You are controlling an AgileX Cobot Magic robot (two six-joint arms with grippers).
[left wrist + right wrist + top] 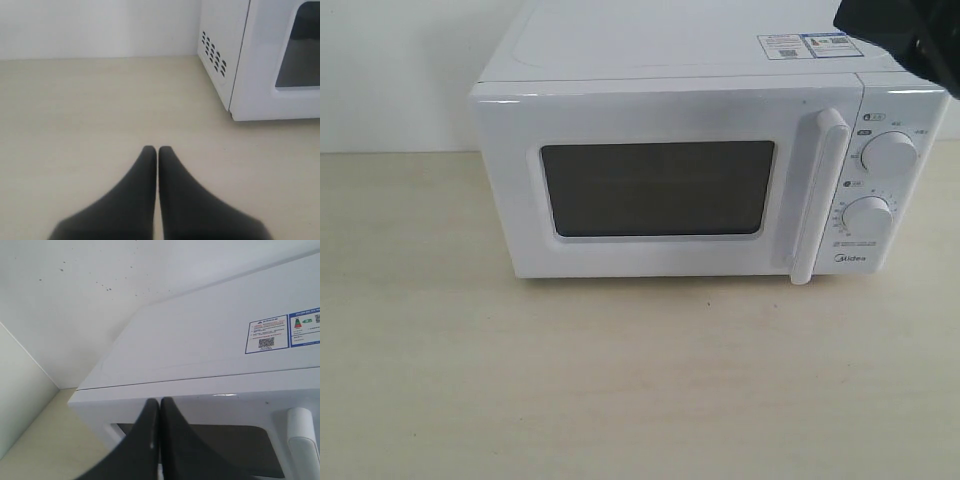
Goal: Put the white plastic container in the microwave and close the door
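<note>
The white microwave [680,60] stands on the pale wooden table, its door [660,110] shut flush against the body. The dark window [657,187] shows nothing I can make out inside, and the long white bar handle [817,195] runs down the door's right edge. The white plastic container is out of view. My left gripper [158,149] is shut and empty, low over the table to the left of the microwave [260,60]. My right gripper [159,401] is shut and empty, held up in front of the door's top edge; its dark arm [905,30] shows at the exterior view's top right corner.
Two round white dials [888,153] [868,216] sit on the microwave's right panel, and stickers [805,45] lie on its top. A white wall rises behind. Bare table [620,380] spreads in front and to the left.
</note>
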